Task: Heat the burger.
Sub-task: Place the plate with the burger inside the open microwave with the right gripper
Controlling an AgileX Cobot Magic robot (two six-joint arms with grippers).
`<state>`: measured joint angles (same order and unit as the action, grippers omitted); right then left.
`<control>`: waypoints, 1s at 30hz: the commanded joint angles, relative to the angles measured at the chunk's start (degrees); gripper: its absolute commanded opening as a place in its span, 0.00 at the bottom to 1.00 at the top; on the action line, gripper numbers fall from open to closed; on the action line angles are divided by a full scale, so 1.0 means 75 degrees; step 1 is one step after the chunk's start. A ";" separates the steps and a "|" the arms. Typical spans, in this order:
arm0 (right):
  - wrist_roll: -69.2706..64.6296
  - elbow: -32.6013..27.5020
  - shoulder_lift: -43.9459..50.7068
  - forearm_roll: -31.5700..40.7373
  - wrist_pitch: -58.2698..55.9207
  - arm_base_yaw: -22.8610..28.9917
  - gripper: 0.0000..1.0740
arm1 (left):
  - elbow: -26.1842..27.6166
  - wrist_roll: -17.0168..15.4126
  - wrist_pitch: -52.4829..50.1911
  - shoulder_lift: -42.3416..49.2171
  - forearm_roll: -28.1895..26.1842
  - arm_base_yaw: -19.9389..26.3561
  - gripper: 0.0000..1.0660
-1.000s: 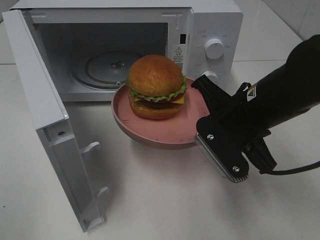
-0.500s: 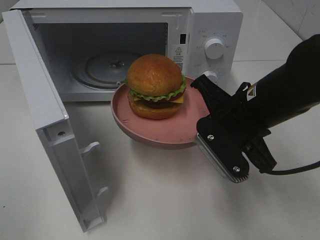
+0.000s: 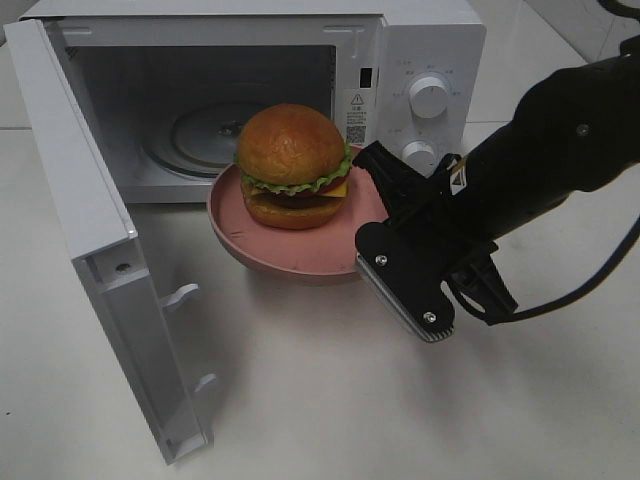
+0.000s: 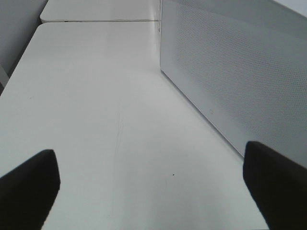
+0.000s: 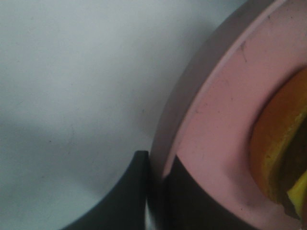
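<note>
White desk [image 3: 330,400] carries an open microwave [image 3: 430,40] toward its back. Burger [image 3: 293,165] sits on a pink plate [image 3: 290,255] just before the microwave's mouth; the right gripper [image 5: 156,182] is clenched on the plate's rim. Left gripper [image 4: 151,191] hangs spread wide, grasping nothing.

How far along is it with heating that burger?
Done: the microwave door is open and the burger sits on the plate. In hand: the right gripper clamps the plate's rim, holding it just in front of the opening. Left: set it on the turntable, let go, shut the door, turn the dials.
</note>
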<state>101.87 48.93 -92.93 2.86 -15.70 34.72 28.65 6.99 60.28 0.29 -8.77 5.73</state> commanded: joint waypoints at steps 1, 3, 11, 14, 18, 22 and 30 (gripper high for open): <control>-0.0260 0.0298 -0.0084 -0.0122 0.0367 0.0023 0.00 | -0.0023 0.0000 -0.0099 0.0153 0.0008 0.0008 0.92; -0.0458 0.0542 -0.0267 -0.0160 0.0344 0.0023 0.00 | -0.0023 0.0000 -0.0099 0.0153 0.0008 0.0008 0.92; -0.0458 0.1283 -0.0787 -0.0206 -0.0031 0.0023 0.00 | -0.0023 0.0000 -0.0099 0.0153 0.0008 0.0008 0.92; -0.0573 0.1604 -0.0947 -0.0260 -0.0237 0.0023 0.00 | -0.0023 0.0000 -0.0099 0.0153 0.0008 0.0008 0.92; -0.1016 0.2040 -0.1184 -0.0611 -0.0428 0.0115 0.00 | -0.0023 0.0000 -0.0099 0.0153 0.0008 0.0008 0.92; -0.1146 0.2399 -0.1451 -0.0756 -0.0619 0.0183 0.00 | -0.0023 0.0000 -0.0099 0.0153 0.0008 0.0008 0.92; -0.1230 0.3040 -0.1864 -0.0749 -0.0626 0.0199 0.00 | -0.0023 0.0000 -0.0099 0.0153 0.0008 0.0008 0.92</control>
<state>94.37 70.02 -107.31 -2.01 -23.61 36.55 28.65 6.99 60.28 0.29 -8.77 5.73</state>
